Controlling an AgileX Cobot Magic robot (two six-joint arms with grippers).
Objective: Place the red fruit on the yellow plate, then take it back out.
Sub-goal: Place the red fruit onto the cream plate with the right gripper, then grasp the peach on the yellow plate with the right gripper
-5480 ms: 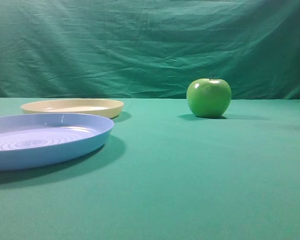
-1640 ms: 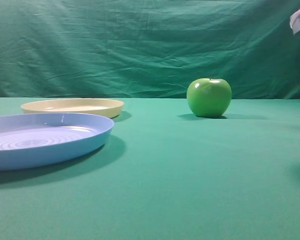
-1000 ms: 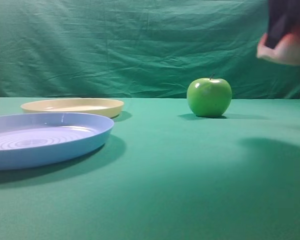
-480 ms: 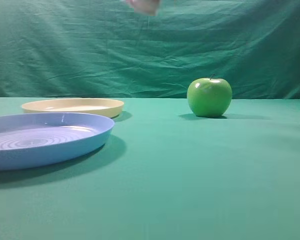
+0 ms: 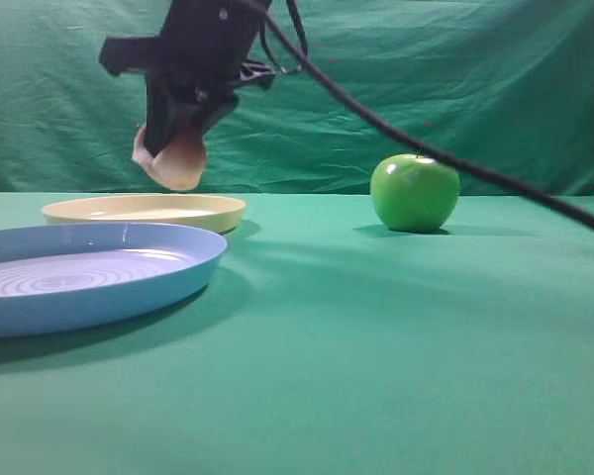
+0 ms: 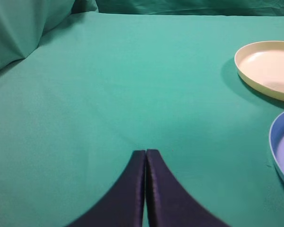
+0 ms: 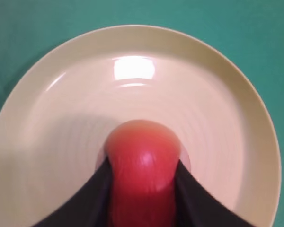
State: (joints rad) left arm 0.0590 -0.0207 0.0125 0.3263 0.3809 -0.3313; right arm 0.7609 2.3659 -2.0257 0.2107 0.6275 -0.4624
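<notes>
You are in the placing step: your right gripper (image 5: 178, 148) has reached across the middle and holds the red fruit (image 7: 142, 165) pinched between its dark fingers (image 7: 92, 194), hanging in the air above the yellow plate (image 5: 144, 210). The right wrist view looks straight down and shows the fruit over the plate's middle, with cream rim visible at the top, left and right, so the line-up looks good to judge from that view. The fruit is not yet on the plate; in the exterior view a clear gap of backdrop shows between its pale underside and the rim. Your next move calls for a straight descent until the fruit rests on the plate floor, then a release; a rounded fruit may roll once freed, so let it go low and gently, since you must grasp it again to take it back out. Mind the edges: the light blue plate (image 5: 89, 272) sits just in front of the yellow one, their rims near each other, and the arm's cable (image 5: 445, 163) trails across in front of the green apple (image 5: 415, 192), which stands well apart to the right. The open green cloth (image 5: 396, 356) lies wide in front. Your left gripper (image 6: 146, 156) rests with its jaws pressed together, holding nothing, well clear of both plates.
</notes>
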